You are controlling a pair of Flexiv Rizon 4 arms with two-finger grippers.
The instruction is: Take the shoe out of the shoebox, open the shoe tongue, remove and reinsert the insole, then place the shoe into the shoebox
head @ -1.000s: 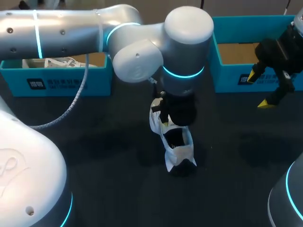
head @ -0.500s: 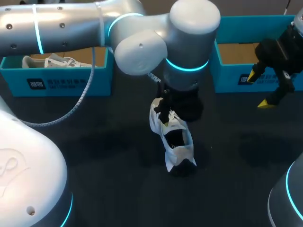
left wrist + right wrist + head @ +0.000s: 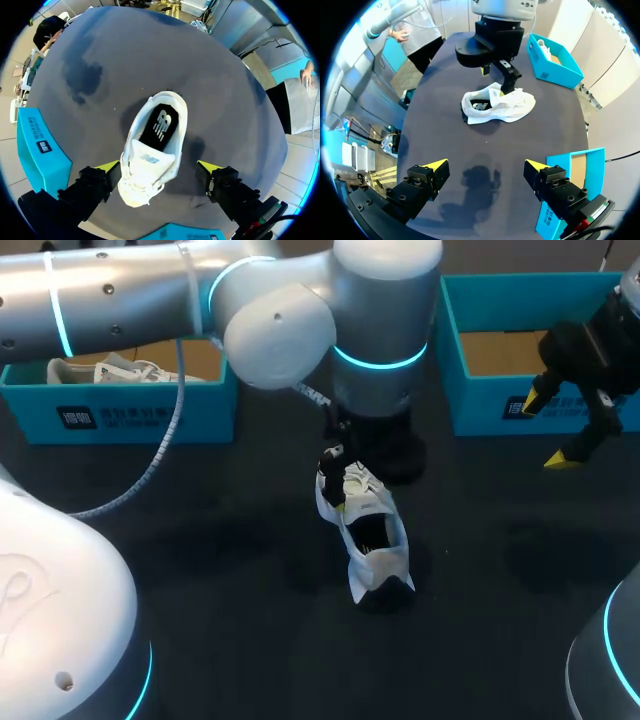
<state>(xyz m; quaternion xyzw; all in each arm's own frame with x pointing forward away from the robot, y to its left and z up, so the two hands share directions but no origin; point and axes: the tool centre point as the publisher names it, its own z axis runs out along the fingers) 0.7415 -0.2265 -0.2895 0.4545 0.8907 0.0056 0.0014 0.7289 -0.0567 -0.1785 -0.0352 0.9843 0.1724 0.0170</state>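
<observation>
Our left end effector (image 3: 158, 166) hangs right over the front part of the shoe (image 3: 155, 150). Its two yellow-tipped fingers are wide apart, one on each side of the shoe. One tip is just beside the shoe's side, and the other tip is clear of it. It is not holding anything.

The shoe is white and sits right way up on the dark desk (image 3: 220, 570), near the middle. It is outside both boxes. Its laces and toe are under the left end effector, and its heel points away from it, toward us in the head view. We can look down into the hole of the shoe. The black insole (image 3: 159, 125) lies flat inside, with a white mark on it. The white tongue (image 3: 150, 160) sits between the laces and the hole.

Our big grey left arm (image 3: 380, 330) comes in from the left side and bends down over the shoe.

Our right end effector (image 3: 548, 432) is well apart from the shoe. It hangs over the desk, just in front of the right shoebox (image 3: 500, 405). Its fingers are spread apart too, with nothing between them.

The right shoebox is blue, and we can see its brown floor. The left shoebox (image 3: 120, 415) is blue as well, and a second shoe (image 3: 110, 370), also white, lies in it. Both boxes stand at the far edge of the desk, one on each side.
</observation>
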